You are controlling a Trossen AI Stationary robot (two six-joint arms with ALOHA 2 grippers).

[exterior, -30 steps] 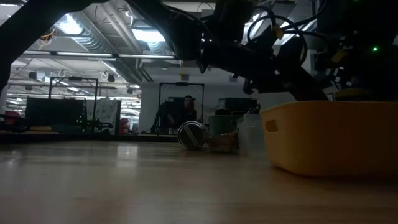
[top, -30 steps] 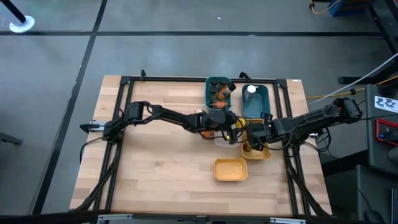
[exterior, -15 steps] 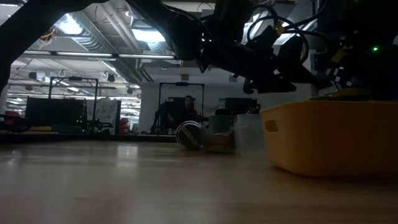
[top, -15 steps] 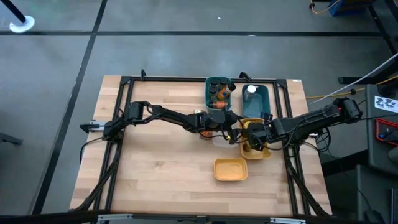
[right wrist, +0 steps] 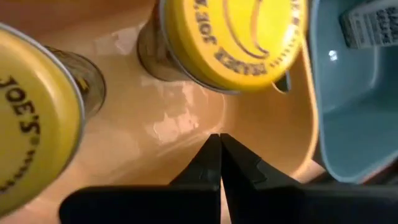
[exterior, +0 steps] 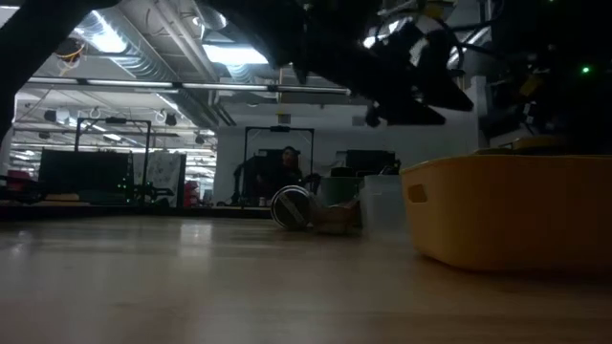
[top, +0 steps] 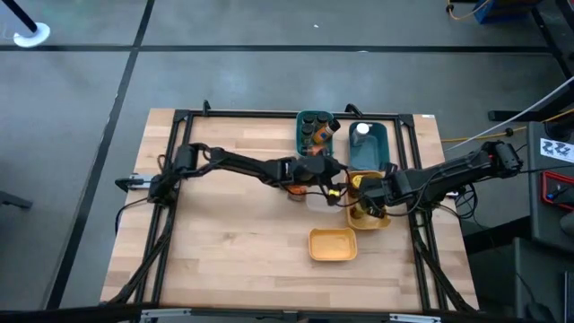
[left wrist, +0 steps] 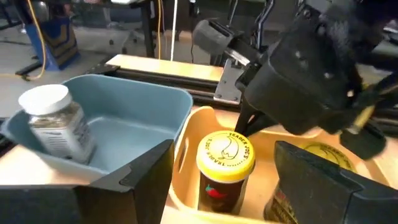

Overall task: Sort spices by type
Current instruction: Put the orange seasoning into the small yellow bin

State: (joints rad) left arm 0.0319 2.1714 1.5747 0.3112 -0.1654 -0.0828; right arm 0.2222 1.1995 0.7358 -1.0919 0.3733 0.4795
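Observation:
Two yellow-lidded spice jars [left wrist: 225,155] [left wrist: 323,157] stand in the yellow bin [top: 369,205] at the table's right centre. My left gripper [left wrist: 222,152] hovers open beside that bin; its fingers frame the nearer jar without touching it. My right gripper [right wrist: 219,140] is shut, pointing down into the same bin between the two yellow lids [right wrist: 233,37] [right wrist: 31,118], and appears to touch nothing. A white-lidded jar [left wrist: 53,121] stands in the blue bin [top: 368,144]. Dark-lidded jars [top: 316,133] fill the teal bin. One jar [exterior: 292,207] lies on its side on the table beside an orange-brown packet [exterior: 335,218].
A second, empty-looking yellow bin [top: 333,243] sits toward the near edge. A clear bin [exterior: 382,203] stands close to the lying jar. The two arms nearly meet over the bins [top: 345,188]. A black frame [top: 269,114] borders the table. Bare wood lies to the left [top: 224,233].
My left gripper has risen a little, as the low view shows. My left gripper has stayed beside the yellow bin.

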